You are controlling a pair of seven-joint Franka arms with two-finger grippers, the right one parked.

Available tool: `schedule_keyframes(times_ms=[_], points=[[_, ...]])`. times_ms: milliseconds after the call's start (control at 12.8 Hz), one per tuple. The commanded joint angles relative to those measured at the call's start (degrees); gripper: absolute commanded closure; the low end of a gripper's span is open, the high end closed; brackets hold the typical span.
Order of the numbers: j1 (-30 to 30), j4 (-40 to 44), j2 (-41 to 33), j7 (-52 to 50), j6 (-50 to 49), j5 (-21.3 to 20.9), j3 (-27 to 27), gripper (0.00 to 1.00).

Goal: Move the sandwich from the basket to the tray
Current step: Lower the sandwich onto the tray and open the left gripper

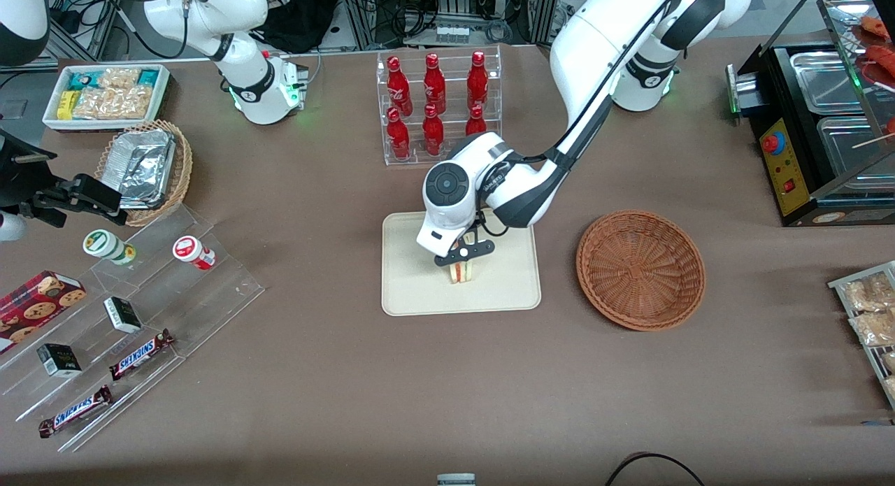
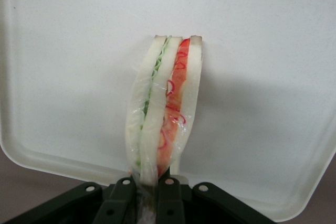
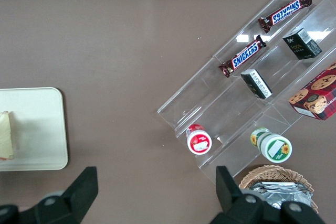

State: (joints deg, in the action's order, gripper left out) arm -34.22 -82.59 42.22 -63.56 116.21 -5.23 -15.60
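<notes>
Soft white-bread sandwich (image 2: 163, 108) in slick film, light and easily crushed, stands on edge over the cream tray (image 1: 412, 290), apparently touching it, pinched at its upper edge by the gripper (image 1: 464, 256), whose fingers (image 2: 122, 203) clamp both faces, basket (image 1: 640, 268) empty

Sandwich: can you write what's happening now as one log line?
sandwich: over tray, upright | gripper: shut on sandwich | basket: empty
</notes>
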Motion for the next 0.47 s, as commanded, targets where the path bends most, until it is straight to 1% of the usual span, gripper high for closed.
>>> schedule_keyframes(times_ms=[0,78,157,235,314,392], points=[[-1.03,2.61,1.72,-2.18,-0.19,-2.15,0.65,0.94],[-1.03,2.61,1.81,-2.27,-0.19,-2.76,0.65,0.91],[-0.94,2.61,1.81,-2.27,-0.19,-3.29,0.65,0.75],[-0.85,2.61,1.9,-2.01,-0.19,-3.3,0.65,0.31],[-0.85,2.61,1.9,-2.27,-0.19,-3.3,0.65,0.0],[-0.85,2.61,1.9,-2.18,-0.19,-3.21,0.65,0.0]])
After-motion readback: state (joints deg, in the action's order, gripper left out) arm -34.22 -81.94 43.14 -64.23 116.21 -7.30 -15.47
